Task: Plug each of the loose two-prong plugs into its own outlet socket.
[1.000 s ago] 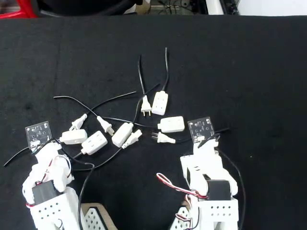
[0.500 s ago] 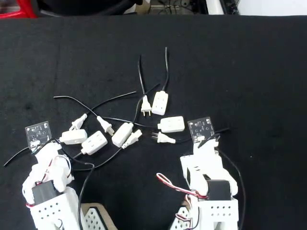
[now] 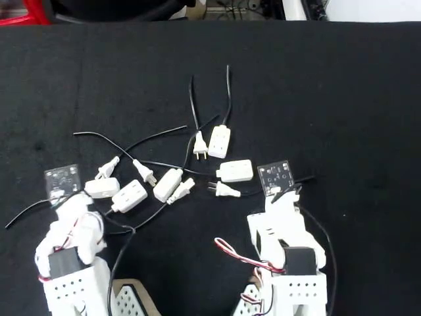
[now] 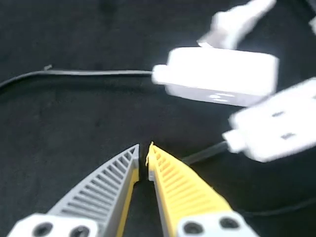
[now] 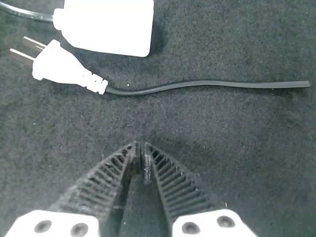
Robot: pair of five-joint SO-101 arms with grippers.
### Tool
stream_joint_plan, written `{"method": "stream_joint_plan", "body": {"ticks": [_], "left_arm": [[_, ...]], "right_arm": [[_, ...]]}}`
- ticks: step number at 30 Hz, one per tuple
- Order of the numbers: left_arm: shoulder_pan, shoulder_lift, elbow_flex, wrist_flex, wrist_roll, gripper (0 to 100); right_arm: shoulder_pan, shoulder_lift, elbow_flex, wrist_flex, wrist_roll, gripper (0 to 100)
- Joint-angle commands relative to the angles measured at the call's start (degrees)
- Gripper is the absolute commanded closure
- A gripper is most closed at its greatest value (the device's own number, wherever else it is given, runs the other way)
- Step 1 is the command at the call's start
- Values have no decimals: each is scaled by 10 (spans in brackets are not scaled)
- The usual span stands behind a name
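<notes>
Both are held clenched on nothing: the left gripper (image 4: 143,159) near the leftmost socket (image 4: 222,79), the right gripper (image 5: 142,157) near a loose plug (image 5: 59,69) (prongs pointing left). Jaws should be opened and the plug body grasped squarely.

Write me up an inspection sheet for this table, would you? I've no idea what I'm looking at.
Surface: black cloth, flat.
Job's things: five white plugs and five white sockets, loose; none looks plugged in.
Clutter: tan-edged piece at the near edge.
Claws: left claw shut, empty, by the nearest socket; right claw shut, empty, short of the nearest plug.
Cables: short black leads, several crossing.
Surroundings: red object beyond the far edge.
</notes>
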State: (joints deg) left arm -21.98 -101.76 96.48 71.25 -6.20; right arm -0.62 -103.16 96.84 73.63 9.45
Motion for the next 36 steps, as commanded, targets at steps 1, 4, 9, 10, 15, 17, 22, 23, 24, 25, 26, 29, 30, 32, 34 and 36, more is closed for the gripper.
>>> {"method": "stream_joint_plan", "body": {"ticks": [1,4,9,10,15,17,22,23,24,25,26,29,30,32,34,36], "left_arm": [[62,-2,10,-3,-1,950],[124,-2,10,2,-1,952],[221,-2,10,-3,0,950],[240,-2,10,-3,0,950],[312,-2,-3,4,-42,952],[330,-2,-15,4,-85,952],[330,-2,-14,3,-197,950],[332,-2,-15,1,-229,949],[335,-2,-16,1,-262,949],[336,-2,-20,-4,-290,949],[333,-2,-26,-13,-311,952],[330,-2,-47,-19,-306,952],[330,-2,-58,-19,-296,952],[330,3,-91,-19,-274,952],[331,4,-133,-19,-236,953],[331,4,-172,-33,-195,953]], "right_arm": [[4,-36,-2,3,-3,985],[4,-36,-2,3,-3,985],[4,-36,-2,3,-3,985],[4,-36,-2,3,-3,985],[4,-36,-2,3,-3,985],[4,-36,-2,3,-3,985],[4,-36,-2,3,-3,985],[2,-36,-2,3,-3,985],[2,-36,-2,3,-3,984],[2,-36,-2,3,-3,984],[2,-36,-2,3,-3,984],[0,-36,-2,0,-5,984],[-3,-36,-2,0,-4,984],[-17,-36,-2,3,-5,984],[-34,-36,-2,3,-6,985],[-55,-36,-2,3,-4,985]]}}
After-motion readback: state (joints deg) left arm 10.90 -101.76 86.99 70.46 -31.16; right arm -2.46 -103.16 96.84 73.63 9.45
